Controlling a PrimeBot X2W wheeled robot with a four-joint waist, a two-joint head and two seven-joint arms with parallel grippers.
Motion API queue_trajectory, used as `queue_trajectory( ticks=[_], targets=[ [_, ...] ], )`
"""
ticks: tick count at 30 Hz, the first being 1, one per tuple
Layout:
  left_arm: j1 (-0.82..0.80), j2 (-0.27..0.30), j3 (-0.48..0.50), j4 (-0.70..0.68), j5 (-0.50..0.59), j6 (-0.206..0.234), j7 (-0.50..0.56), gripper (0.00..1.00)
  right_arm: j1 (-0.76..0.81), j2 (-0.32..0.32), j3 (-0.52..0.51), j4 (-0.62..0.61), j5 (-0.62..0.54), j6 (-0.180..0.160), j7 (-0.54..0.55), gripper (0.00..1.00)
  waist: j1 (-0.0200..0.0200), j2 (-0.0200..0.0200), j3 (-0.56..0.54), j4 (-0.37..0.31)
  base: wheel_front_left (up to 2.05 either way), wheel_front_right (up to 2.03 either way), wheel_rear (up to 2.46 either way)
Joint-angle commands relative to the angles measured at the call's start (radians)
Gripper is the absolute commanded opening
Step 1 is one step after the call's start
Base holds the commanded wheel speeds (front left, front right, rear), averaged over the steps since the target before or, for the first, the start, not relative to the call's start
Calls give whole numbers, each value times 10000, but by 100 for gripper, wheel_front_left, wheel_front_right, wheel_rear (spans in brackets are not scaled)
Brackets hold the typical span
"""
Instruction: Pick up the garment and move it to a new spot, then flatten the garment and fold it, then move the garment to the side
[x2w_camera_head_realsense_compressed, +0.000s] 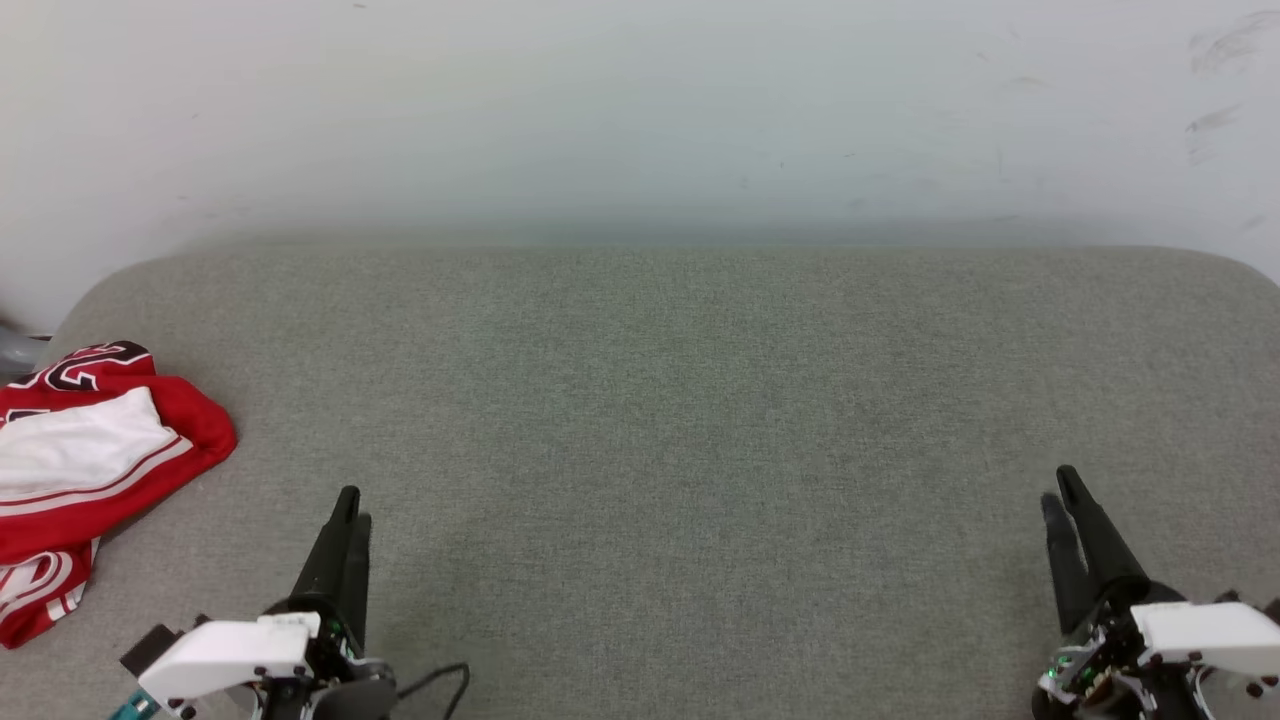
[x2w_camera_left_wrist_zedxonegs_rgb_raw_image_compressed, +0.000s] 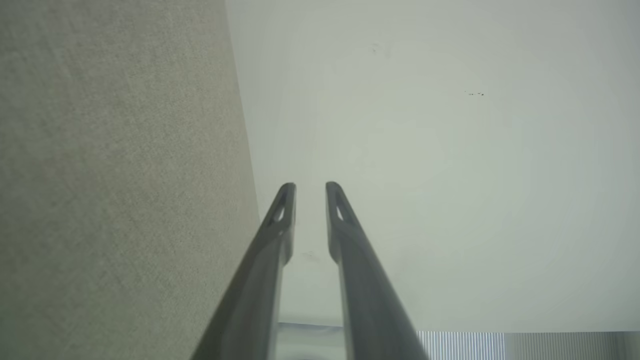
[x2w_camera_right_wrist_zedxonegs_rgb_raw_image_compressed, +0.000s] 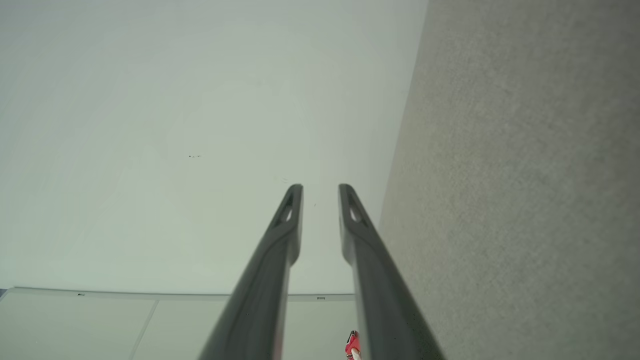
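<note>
Grey surface (x2w_camera_head_realsense_compressed: 640, 450) lies open; garment (x2w_camera_head_realsense_compressed: 90, 470) crowds, perhaps overhangs, left end.

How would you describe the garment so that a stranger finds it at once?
Start from the wide grey surface before the white wall. At its far left edge, left of the left gripper, the garment lies crumpled. It is the one red thing there, with a white sleeve, striped trim and black lettering.

We find the garment (x2w_camera_head_realsense_compressed: 95, 470) on the bench (x2w_camera_head_realsense_compressed: 660, 400), at its left edge. Near it, to its right, is the left end effector (x2w_camera_head_realsense_compressed: 353, 503); the right end effector (x2w_camera_head_realsense_compressed: 1057, 487) is far right. A wall (x2w_camera_head_realsense_compressed: 640, 110) stands behind the bench.
</note>
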Motion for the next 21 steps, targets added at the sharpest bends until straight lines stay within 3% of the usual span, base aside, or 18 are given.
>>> queue_trajectory(
  ticks=[1,9,15,21],
  targets=[
    [34,-2,-10,14,5,0,-19,100,39,0,7,17,-4,2,-15,100,0,0,1,0,0,0,0],
    [114,-2,-42,-206,328,0,-417,100,118,2,15,-20,-301,0,-414,100,0,0,15,11,0,0,0],
    [92,0,120,-416,1401,10,-704,100,157,3,-143,-281,-1336,0,-702,100,0,0,30,28,0,0,0],
    [30,2,94,-850,2728,293,-970,100,166,4,-253,-711,-2547,0,-972,100,0,0,69,48,0,0,0]
  ],
)
